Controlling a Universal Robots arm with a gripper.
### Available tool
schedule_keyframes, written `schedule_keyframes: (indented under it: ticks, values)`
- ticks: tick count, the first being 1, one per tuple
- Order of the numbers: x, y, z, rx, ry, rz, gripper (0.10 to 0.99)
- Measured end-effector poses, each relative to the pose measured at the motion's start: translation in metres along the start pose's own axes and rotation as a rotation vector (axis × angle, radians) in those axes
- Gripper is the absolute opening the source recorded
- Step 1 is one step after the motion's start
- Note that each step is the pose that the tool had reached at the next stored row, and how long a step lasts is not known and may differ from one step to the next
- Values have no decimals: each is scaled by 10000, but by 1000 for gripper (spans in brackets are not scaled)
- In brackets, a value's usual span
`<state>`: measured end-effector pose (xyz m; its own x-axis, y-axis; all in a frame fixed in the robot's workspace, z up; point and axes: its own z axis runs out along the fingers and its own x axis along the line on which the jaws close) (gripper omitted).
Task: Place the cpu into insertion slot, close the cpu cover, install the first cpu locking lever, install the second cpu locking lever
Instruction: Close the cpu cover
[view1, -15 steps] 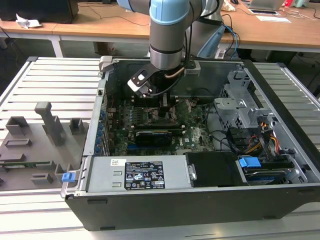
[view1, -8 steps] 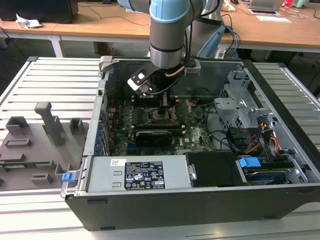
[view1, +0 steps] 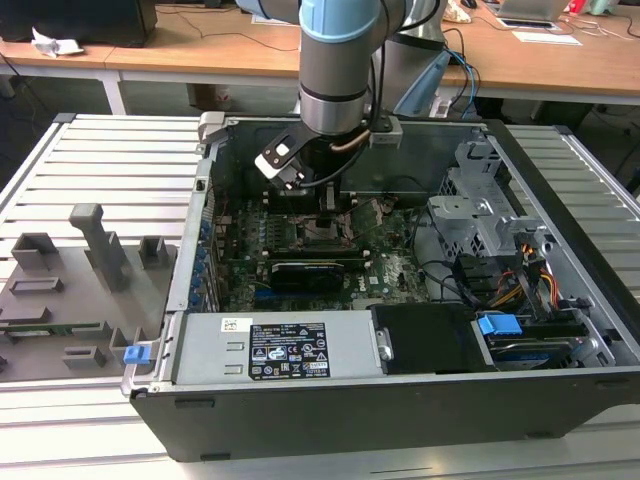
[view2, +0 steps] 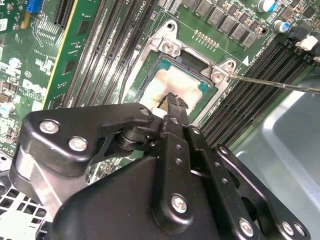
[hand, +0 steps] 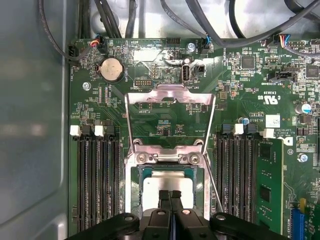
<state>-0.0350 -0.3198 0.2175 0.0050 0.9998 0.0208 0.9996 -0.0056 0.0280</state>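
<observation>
From where I stand, the trouble spot is right at the tip of the gripper (hand: 170, 196). Its two fingers are pressed together with nothing between them, and they hang over the cpu (hand: 167, 181). I'd guess a push landing off-centre could tip the chip in its seat — and the pin field underneath would pay for it.

The cpu lies flat inside the insertion slot (hand: 134, 187), directly under the fingertips; whether they touch it or hover just above, I cannot tell.

Past the chip, the cpu cover (hand: 170, 95) is swung open and lies back over the board on the far side from the gripper, green circuitry showing through its cut-out — so nothing clamps the chip down yet. A thin wire locking lever (hand: 214, 182) runs loose just beside the socket, between it and the memory slots (hand: 235, 180); a finger snagging it looks like a second risk. Farther off sit a coin battery (hand: 112, 69) and dark cables (hand: 225, 22).
</observation>
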Motion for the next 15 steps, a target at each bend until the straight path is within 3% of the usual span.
schedule_keyframes:
  ticks: [9,15]
  values:
    - [1,1,-37,0,0,8,106]
    - [2,3,-107,0,0,12,106]
